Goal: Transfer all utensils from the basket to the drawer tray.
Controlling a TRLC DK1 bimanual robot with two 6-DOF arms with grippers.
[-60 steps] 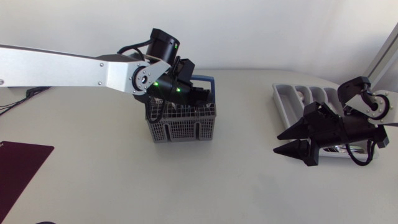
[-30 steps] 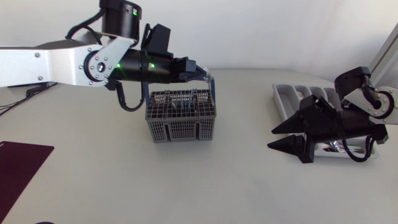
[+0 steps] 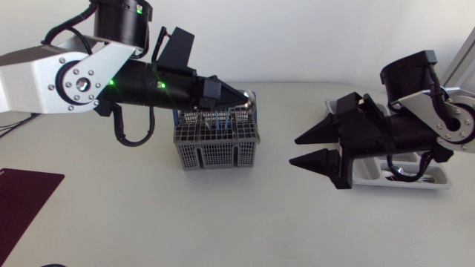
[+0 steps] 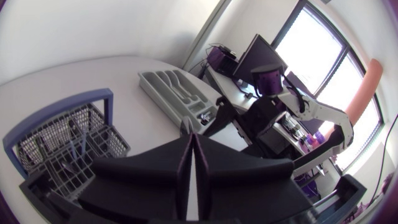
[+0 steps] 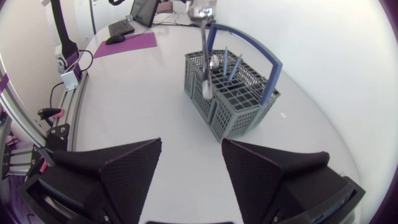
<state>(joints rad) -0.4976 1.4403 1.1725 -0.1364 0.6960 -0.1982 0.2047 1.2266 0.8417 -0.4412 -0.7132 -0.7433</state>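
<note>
A grey mesh basket point(image 3: 215, 152) with a blue handle stands mid-counter point(image 3: 148, 222). The left hand point(image 3: 243, 101) is clamped on a silver utensil point(image 5: 204, 56), perhaps a spoon, above the basket's 1 o'clock corner. The right hand point(image 3: 315, 148) hangs open at the basket's 3 o'clock, with the tray point(image 3: 439, 182) beyond.

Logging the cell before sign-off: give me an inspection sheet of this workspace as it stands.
Surface: white table.
Job's things: grey basket with blue-handled utensils inside; drawer tray with some cutlery in it.
Clutter: dark purple mat at the table's corner.
Grippers: left gripper shut on a silver utensil above the basket; right gripper open, between tray and basket.
Cables: black loop under the left arm.
Surroundings: desk with a monitor, and a window.
</note>
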